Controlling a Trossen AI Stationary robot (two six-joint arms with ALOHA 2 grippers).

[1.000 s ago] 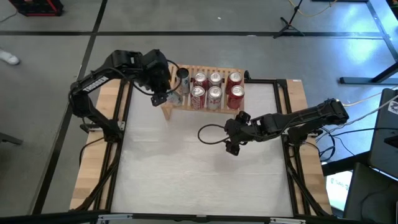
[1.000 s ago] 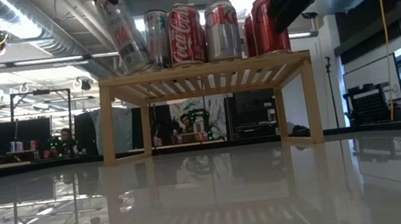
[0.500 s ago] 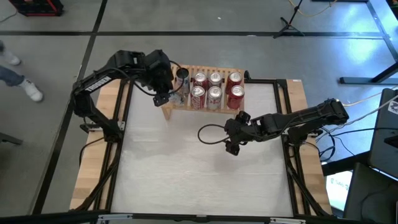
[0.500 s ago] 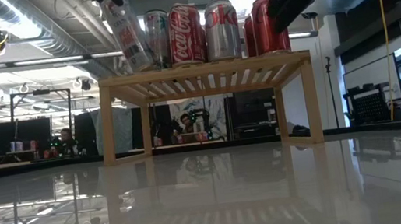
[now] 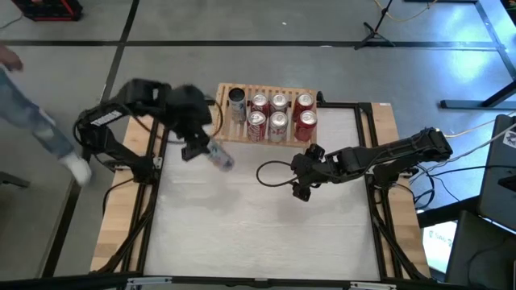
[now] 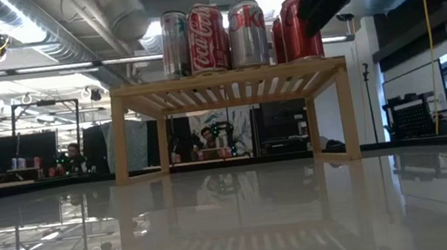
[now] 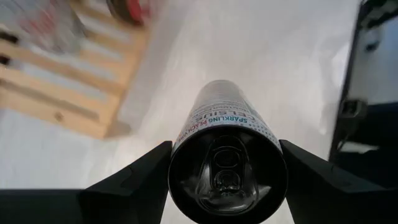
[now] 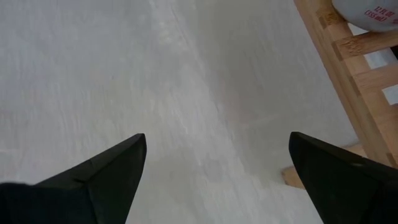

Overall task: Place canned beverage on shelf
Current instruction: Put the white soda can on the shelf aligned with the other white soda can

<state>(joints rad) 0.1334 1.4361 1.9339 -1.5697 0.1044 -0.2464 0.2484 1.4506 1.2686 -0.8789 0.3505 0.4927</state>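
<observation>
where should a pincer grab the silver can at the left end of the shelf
Grip the silver can around the middle of its round side wall, coming from the shelf's open left end: it stands upright, and red cans crowd its other side. The left pincer already holds a sparkling-water can.

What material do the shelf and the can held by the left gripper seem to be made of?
The shelf: pale, unpainted wood by its look, with visible grain and slats. The can in the left gripper: probably aluminium, with a shiny pull-tab top and a printed white side.
</observation>
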